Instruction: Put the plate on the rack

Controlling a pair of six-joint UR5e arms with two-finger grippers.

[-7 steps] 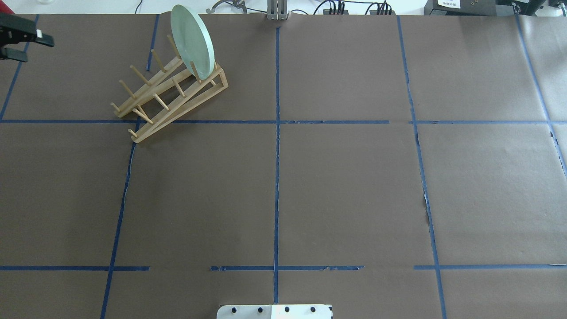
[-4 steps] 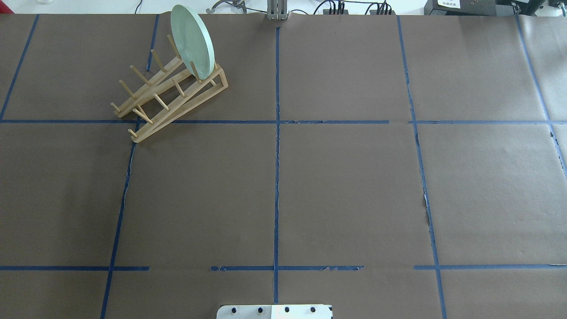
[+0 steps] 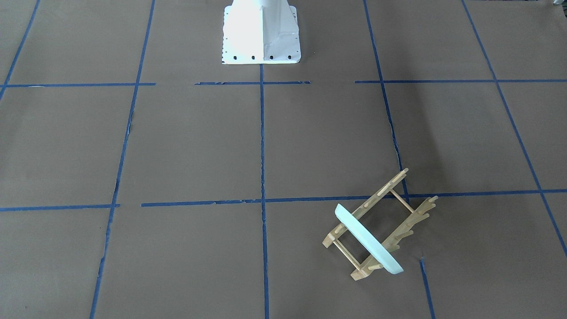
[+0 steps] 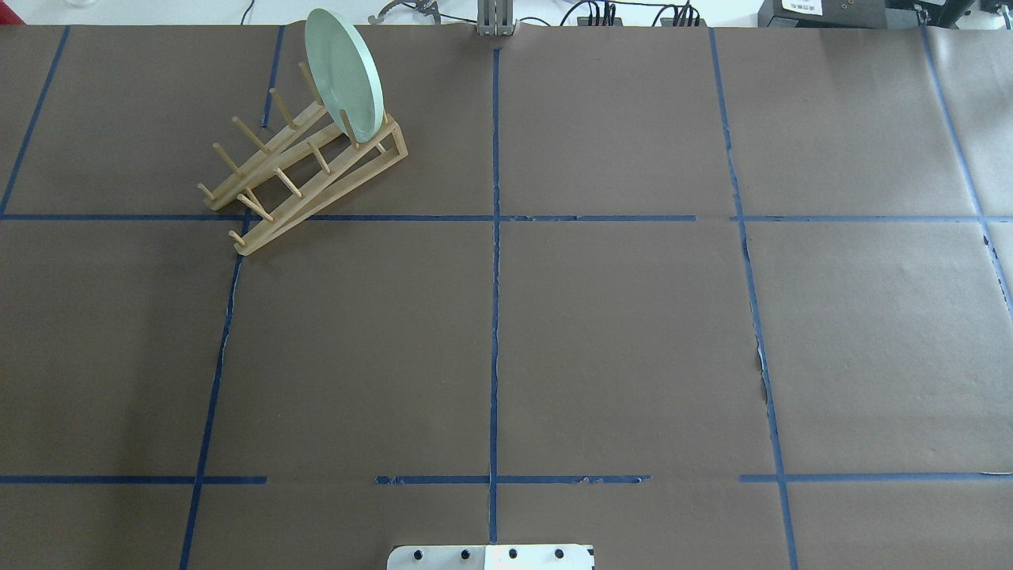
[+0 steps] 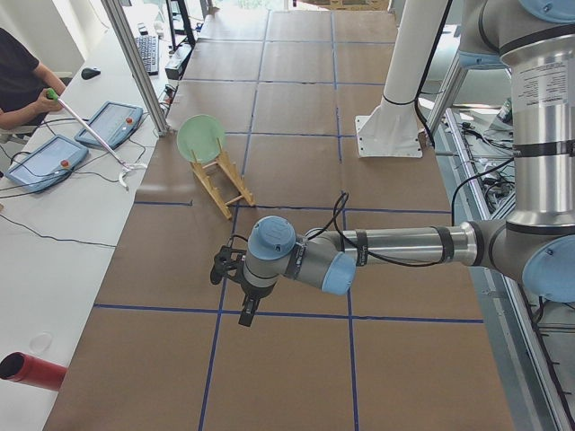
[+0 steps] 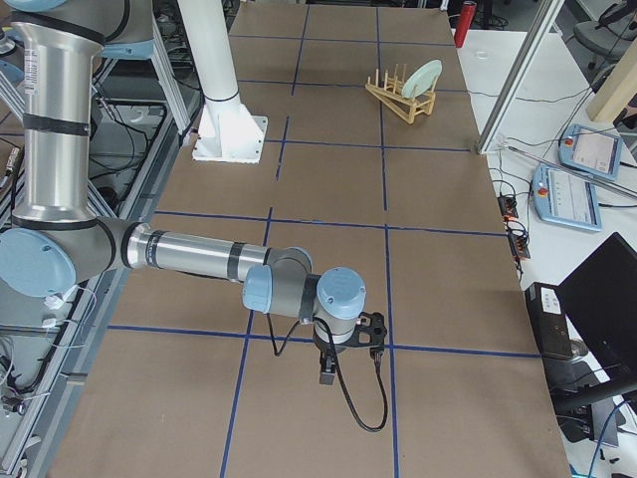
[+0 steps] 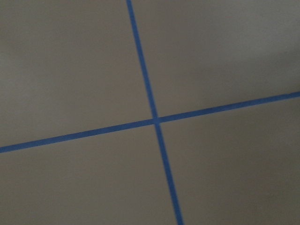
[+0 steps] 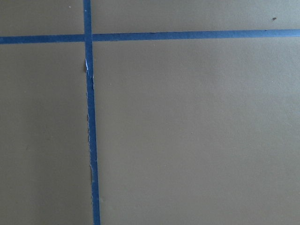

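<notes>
The pale mint-green plate (image 4: 344, 75) stands upright on edge between the pegs at the far end of the light wooden rack (image 4: 301, 170), at the table's far left. Both also show in the front view, plate (image 3: 367, 239) in rack (image 3: 381, 190), and in the left side view (image 5: 200, 137). My left gripper (image 5: 226, 266) hangs over the table's left end, well away from the rack. My right gripper (image 6: 370, 329) hangs over the right end. Both show only in the side views, and both are open. Both wrist views show only brown paper and blue tape.
The robot's white base (image 3: 261, 31) stands at the near middle edge. An aluminium post (image 5: 135, 63) rises by the rack's far side. Beyond it an operator (image 5: 18, 81) sits at a white bench with tablets (image 5: 108, 126). A red cylinder (image 5: 31, 370) lies on that bench.
My left gripper, seen at the overhead view's far left edge 0.9 s ago, has moved out of that view. The plate and rack have not moved.
</notes>
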